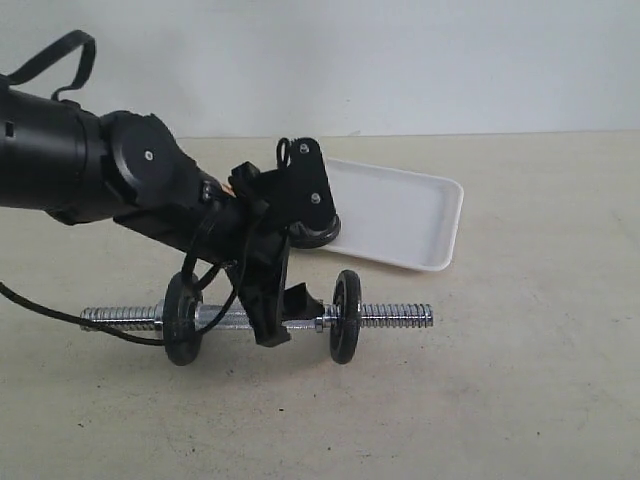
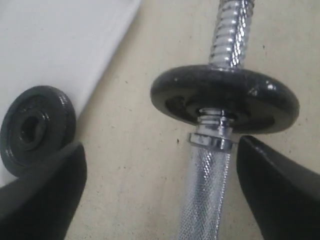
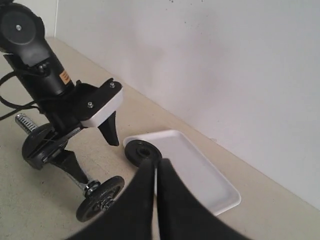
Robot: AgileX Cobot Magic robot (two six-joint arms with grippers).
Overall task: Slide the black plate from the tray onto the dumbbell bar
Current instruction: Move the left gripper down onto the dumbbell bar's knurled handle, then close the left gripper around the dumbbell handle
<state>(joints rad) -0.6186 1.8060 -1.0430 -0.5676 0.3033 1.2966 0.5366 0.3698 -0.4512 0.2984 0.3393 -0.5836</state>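
Observation:
The glossy black plate point(image 2: 35, 127) lies flat at the corner of the white tray point(image 2: 50, 45), also visible as the black plate point(image 3: 142, 151) on the tray point(image 3: 200, 175). In the exterior view the plate point(image 1: 318, 234) is mostly hidden behind the left arm. The dumbbell bar point(image 1: 390, 316) lies on the table in front of the tray point(image 1: 400, 215), with a dark disc point(image 1: 346, 316) near each end. My left gripper point(image 1: 290, 322) is open, its fingers either side of the knurled middle point(image 2: 207, 195) beside one disc point(image 2: 225, 97). My right gripper point(image 3: 155, 167) is shut and empty, up high, well away from the tray.
The left arm point(image 1: 90, 165) stretches in from the left, over the bar's left disc point(image 1: 183, 320). A black cable point(image 1: 60, 315) hangs from the arm. A pale wall point(image 1: 400, 60) stands behind the tray. Beige tabletop point(image 1: 540, 380) spreads to the right and front.

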